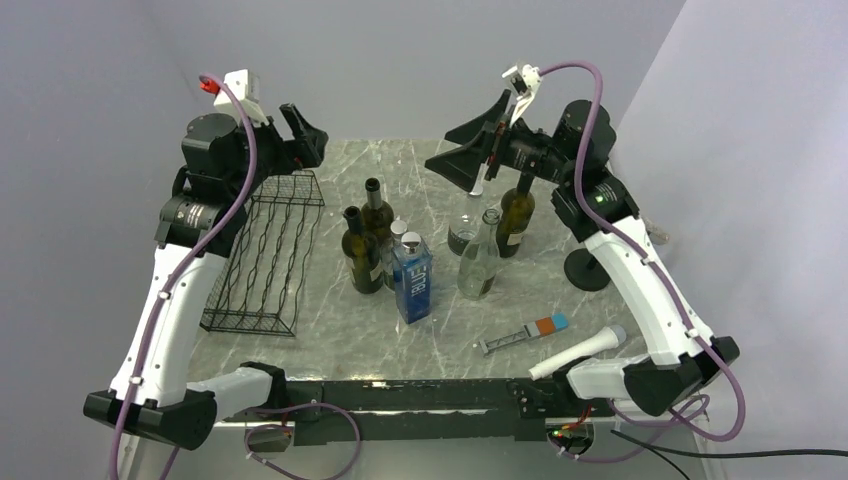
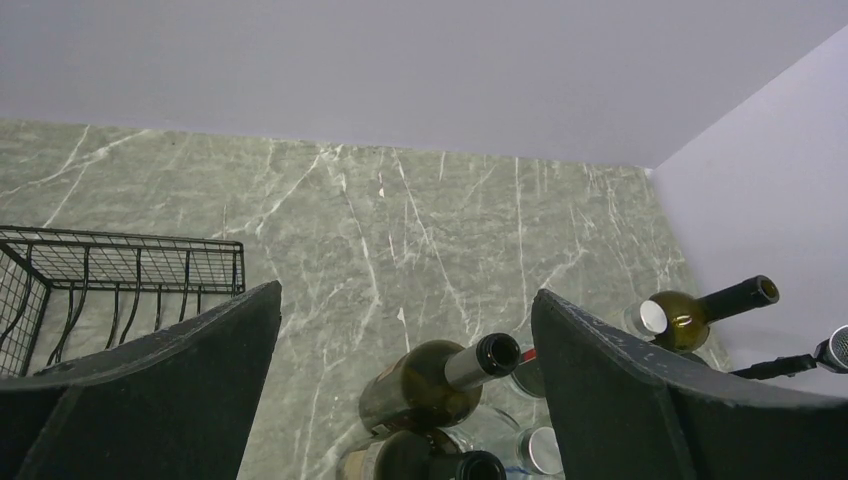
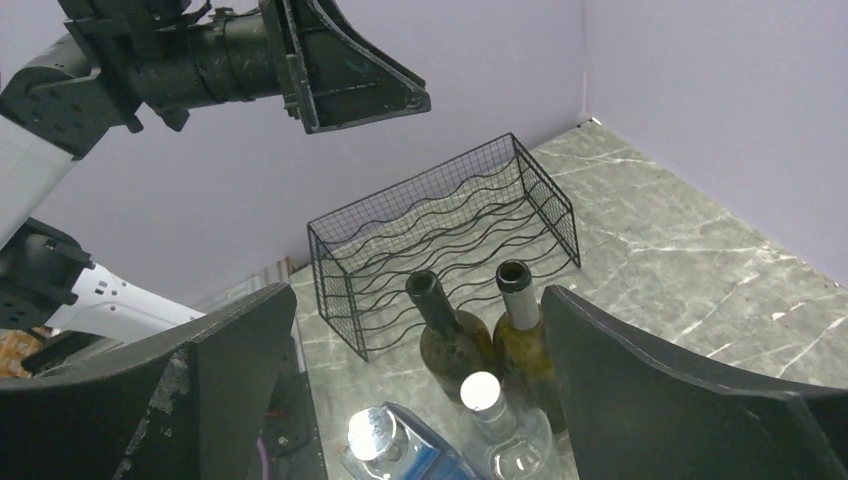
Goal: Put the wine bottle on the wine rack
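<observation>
While both arms hang raised over the far half of the marble surface point(image 1: 330, 335), neither holds anything. The wine rack point(image 1: 265, 255), a black wire frame with wavy lattice, sits on the left part of the surface with its long side running away from the arm bases. The left hand point(image 1: 303, 132) hovers above the rack's far end, its fingers spread wide with only air between them. The right hand point(image 1: 455, 150) is well to the right of the rack, above the cluster of bottles, and it is also spread wide and grips nothing.

All the bottles stand upright outside the rack. Just to its right are two dark green ones with open necks, close together: the front wine bottle point(image 1: 362, 258) and the rear wine bottle point(image 1: 378, 212). A third wine bottle point(image 1: 516, 218) stands much farther right of the rack, under the right hand. Between these stand a blue square bottle point(image 1: 412, 282) and three clear glass bottles. Right of the rack, by the near edge, lie a white handled tool point(image 1: 580, 352) and a small gadget point(image 1: 525, 335) with an orange and blue end.
</observation>
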Available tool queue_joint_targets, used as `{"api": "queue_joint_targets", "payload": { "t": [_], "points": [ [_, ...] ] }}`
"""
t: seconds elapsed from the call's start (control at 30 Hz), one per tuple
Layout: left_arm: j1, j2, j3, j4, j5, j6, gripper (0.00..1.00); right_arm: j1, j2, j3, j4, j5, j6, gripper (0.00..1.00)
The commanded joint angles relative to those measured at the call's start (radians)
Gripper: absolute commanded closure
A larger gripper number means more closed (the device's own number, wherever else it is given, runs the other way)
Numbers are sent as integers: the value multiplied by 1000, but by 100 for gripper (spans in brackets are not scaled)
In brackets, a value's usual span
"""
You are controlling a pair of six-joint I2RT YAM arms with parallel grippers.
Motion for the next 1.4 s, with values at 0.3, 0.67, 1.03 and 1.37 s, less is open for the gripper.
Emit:
{"api": "queue_joint_targets", "payload": {
  "t": [0.3,0.67,1.03,1.37],
  "points": [
    [1,-132,-1,-71,220,47,1,61,-132,-48,-217,75,-44,0],
    [1,-361,-122,-200,604,126,1,173,-295,-109,-451,-15,-152,0],
    [0,-349,-354,-320,550,108,1,328,-310,-313,-584,230,-232,0],
    [-6,-425,-566,-191,530,47,1,457,-373,-621,-260,404,-140,0]
  ]
}}
